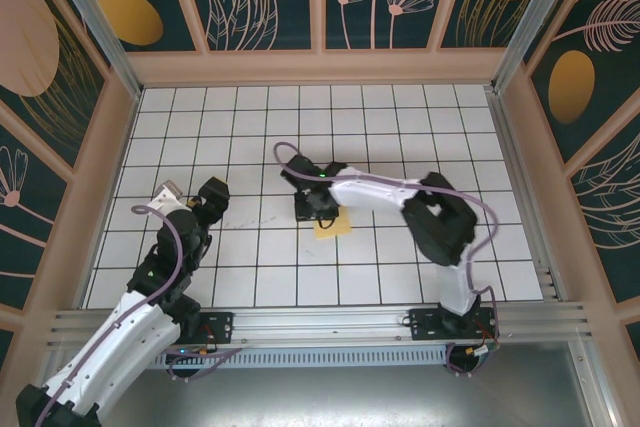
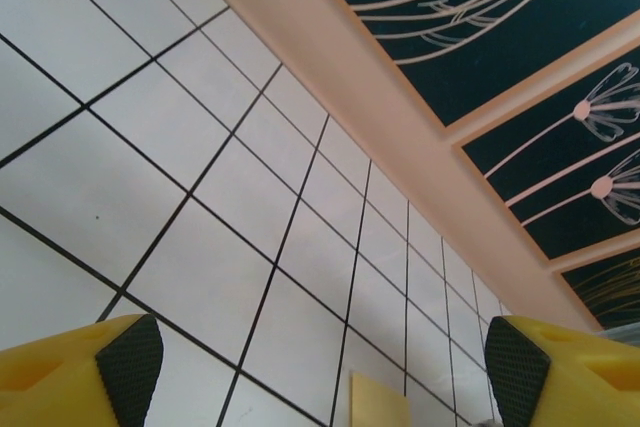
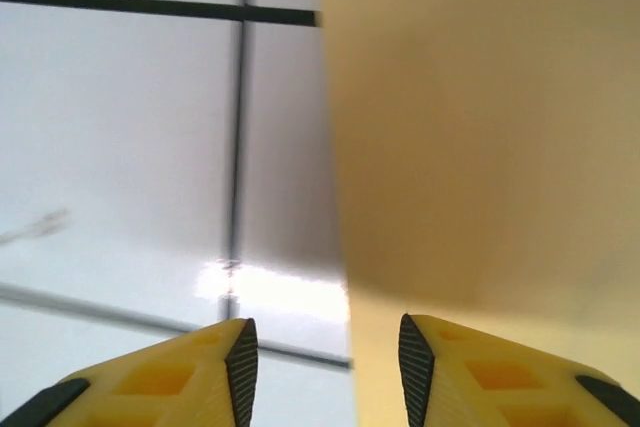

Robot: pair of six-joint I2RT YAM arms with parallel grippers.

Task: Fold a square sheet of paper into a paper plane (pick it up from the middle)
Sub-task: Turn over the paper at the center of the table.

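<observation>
The yellow-orange sheet of paper (image 1: 335,225) lies flat on the white grid table near the middle, and I cannot tell whether it is folded. My right gripper (image 1: 314,205) is low over its left part and hides some of it. In the right wrist view the paper (image 3: 480,147) covers the right half, and its left edge runs between the jaws of the right gripper (image 3: 328,359), which stand apart and hold nothing. My left gripper (image 1: 205,197) is at the left, about two tiles from the paper. Its jaws are wide open and empty (image 2: 322,372), with a corner of the paper (image 2: 380,402) ahead.
The white grid table (image 1: 400,117) is walled on three sides by pink-framed panels (image 1: 320,65). A metal rail (image 1: 330,322) runs along the near edge by the arm bases. The right arm's body (image 1: 435,217) reaches across the right half of the table.
</observation>
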